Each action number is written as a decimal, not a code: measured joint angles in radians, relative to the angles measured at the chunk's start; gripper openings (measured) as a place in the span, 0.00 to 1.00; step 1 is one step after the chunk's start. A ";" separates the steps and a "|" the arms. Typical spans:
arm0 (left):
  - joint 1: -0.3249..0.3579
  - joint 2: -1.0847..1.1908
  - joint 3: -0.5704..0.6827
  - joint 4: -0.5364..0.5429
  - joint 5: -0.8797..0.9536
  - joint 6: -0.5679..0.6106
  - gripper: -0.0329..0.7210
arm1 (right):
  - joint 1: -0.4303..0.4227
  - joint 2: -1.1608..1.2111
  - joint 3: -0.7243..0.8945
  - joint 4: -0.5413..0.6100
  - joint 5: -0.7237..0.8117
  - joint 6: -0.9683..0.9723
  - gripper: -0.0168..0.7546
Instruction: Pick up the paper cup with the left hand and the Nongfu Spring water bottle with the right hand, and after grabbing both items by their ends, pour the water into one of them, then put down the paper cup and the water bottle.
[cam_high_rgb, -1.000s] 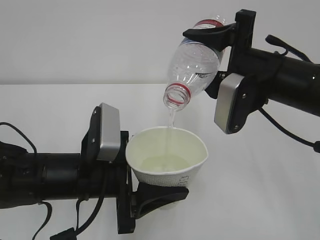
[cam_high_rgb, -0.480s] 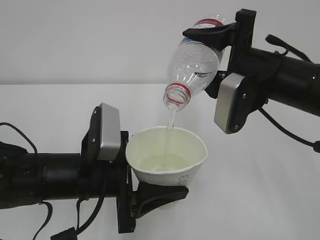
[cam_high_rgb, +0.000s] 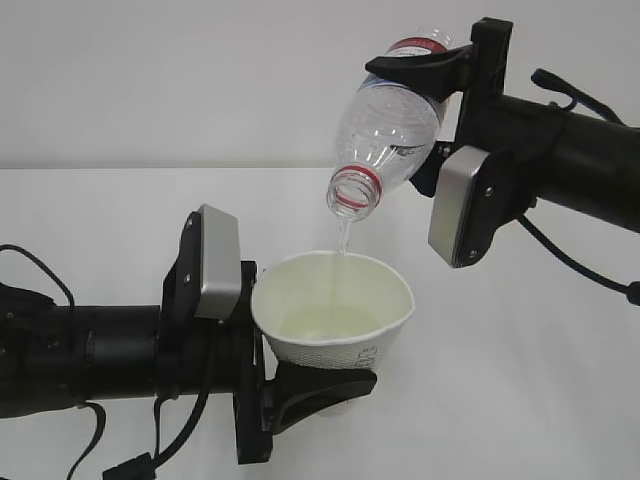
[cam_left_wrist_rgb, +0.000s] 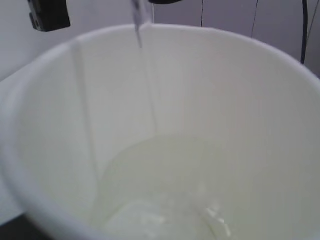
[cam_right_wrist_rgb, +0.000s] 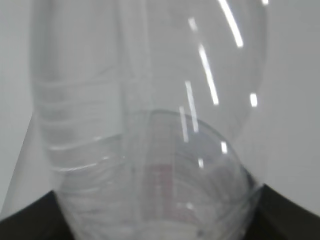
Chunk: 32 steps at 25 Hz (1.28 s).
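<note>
Water (cam_high_rgb: 342, 238) falls in a thin clear stream from the tilted clear ribbed plastic bottle (cam_high_rgb: 385, 135), red neck ring downward, clamped in the right gripper (cam_high_rgb: 430, 110) jaws, arm reaching level from the right. Below, left gripper (cam_high_rgb: 300, 375) jaws clasp the white tapered paper cup (cam_high_rgb: 335, 310); its lettering is unreadable.

Cup logo (cam_high_rgb: 372, 354) — too small; bottle (cam_right_wrist_rgb: 150, 125) — blurred in wrist view
</note>
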 joint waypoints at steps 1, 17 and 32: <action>0.000 0.000 0.000 -0.001 0.000 0.000 0.71 | 0.000 0.000 0.000 0.000 0.000 0.000 0.66; 0.000 0.000 0.000 -0.015 0.002 0.000 0.71 | 0.000 0.000 0.000 0.001 -0.004 0.000 0.66; 0.000 0.000 0.000 -0.019 0.002 0.000 0.71 | 0.000 0.000 0.000 0.001 -0.008 0.000 0.66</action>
